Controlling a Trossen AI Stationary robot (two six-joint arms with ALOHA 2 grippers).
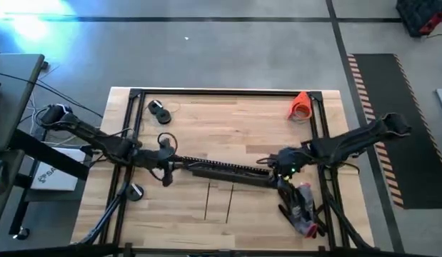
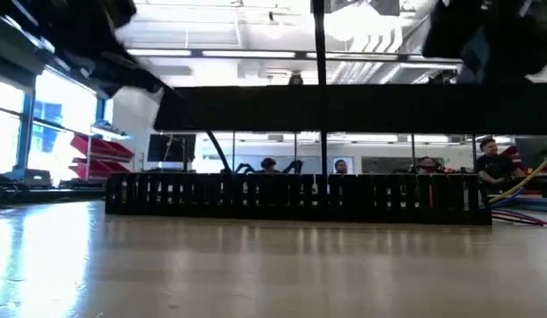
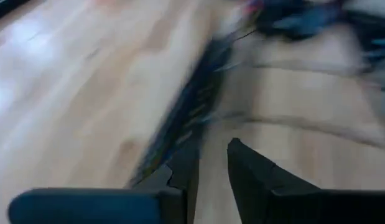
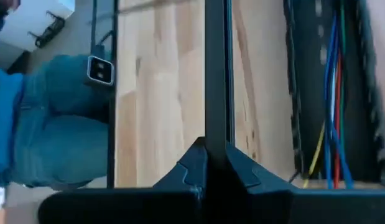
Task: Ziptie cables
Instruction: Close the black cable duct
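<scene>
Blue, red, yellow and green, the cables are lying along the inside of the perforated black channel; in the low view they are spilling out of its right end; from above they are trailing toward the near right corner and bunching there in a grey and reddish heap.

The channel is sitting on its base across the middle of the wooden table, running left to right; a raised black strip is hanging level just above it, clear of the top.

The right gripper is working at the channel's right end; in its own wrist view the fingers are pressing together on the raised black strip, pinching it between them.

The left gripper is hovering at the strip's left end, low over the wood; its wrist view is smearing badly, so whether it is gripping anything I cannot tell.

Further out, two black spools are lying near the far left corner; an orange roll is sitting near the far right corner.

Beyond the table, people are sitting in the room behind.
</scene>
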